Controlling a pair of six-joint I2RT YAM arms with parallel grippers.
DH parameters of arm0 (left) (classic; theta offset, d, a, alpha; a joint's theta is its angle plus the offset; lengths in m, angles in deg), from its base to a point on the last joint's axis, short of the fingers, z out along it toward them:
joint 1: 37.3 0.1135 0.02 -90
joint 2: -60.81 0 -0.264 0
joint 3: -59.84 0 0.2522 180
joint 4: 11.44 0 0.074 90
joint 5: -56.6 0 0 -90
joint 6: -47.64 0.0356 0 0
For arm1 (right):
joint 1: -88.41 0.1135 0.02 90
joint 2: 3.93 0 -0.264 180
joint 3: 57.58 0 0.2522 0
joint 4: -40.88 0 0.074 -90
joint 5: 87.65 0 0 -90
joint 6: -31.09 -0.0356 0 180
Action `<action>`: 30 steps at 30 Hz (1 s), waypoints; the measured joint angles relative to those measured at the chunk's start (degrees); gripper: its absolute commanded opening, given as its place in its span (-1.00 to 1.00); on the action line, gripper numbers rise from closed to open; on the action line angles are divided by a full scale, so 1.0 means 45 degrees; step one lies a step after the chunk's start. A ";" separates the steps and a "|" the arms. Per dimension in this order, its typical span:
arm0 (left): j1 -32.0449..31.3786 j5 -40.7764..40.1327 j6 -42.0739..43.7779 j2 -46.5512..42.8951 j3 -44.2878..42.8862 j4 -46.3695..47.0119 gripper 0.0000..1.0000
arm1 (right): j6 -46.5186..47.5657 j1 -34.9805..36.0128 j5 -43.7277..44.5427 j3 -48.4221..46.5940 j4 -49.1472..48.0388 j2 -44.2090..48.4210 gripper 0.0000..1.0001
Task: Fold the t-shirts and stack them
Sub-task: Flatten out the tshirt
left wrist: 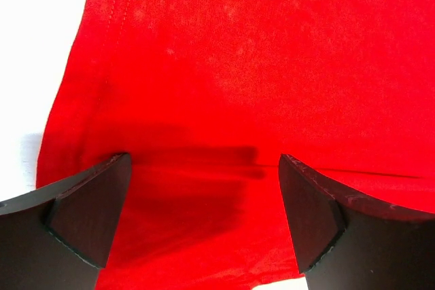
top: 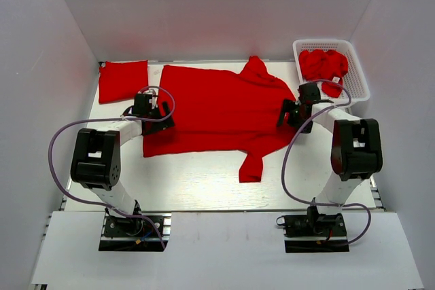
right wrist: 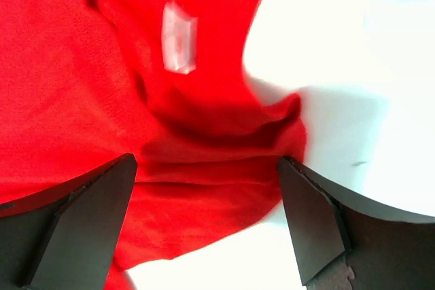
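nearest me, the two bases sit bolted at the front edge, and from them the left arm (top: 95, 157) and the right arm (top: 355, 146) reach out over the white tabletop (top: 197, 181). just past their elbows lies the spread t-shirt (top: 217, 110), flat and sideways. its long axis runs across the table from left to right, hem toward the left arm and collar toward the right. the near sleeve (top: 251, 166) points back at me and the far sleeve (top: 256, 67) points away.

that layout is what the next move hangs on, i'd say, since each arm has its own end of the cloth under it. the left arm's jaws are spread wide over the hem corner, where the stitched edge (left wrist: 109, 66) runs just inside the cloth's border, and nothing is pinched between them. the right arm's jaws are spread too, over the rumpled neck where the small white tag (right wrist: 179, 37) shows, with bare tabletop just beside it. whether either pair touches the cloth i can't tell. the left is nearer the hem and the right nearer the collar, so a fold along the length looks like a two-arm job.

farther back, in the far left corner, a folded t-shirt (top: 122, 81) lies flat just beside the spread one. at the far right a white mesh basket (top: 361, 73) holds more crumpled t-shirts (top: 323, 64).
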 measured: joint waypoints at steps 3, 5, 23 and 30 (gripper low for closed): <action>-0.0019 0.0403 0.0248 0.0019 -0.0073 -0.0024 1.00 | 0.1025 -0.0257 -0.0296 -0.0457 0.0262 -0.0277 0.80; -0.0024 0.0855 0.0408 0.0175 -0.0267 -0.0063 1.00 | 0.1715 -0.0175 -0.0840 -0.0636 0.0398 -0.0272 0.80; 0.0185 -0.0957 -0.0996 -0.3653 -0.0039 -0.2691 1.00 | 0.3769 0.5799 -0.1831 0.0418 0.3181 0.3633 0.80; 0.0141 -0.1190 -0.1545 -0.4881 0.1817 -0.3614 1.00 | 0.1831 0.6688 -0.0525 0.2565 0.4415 0.3735 0.80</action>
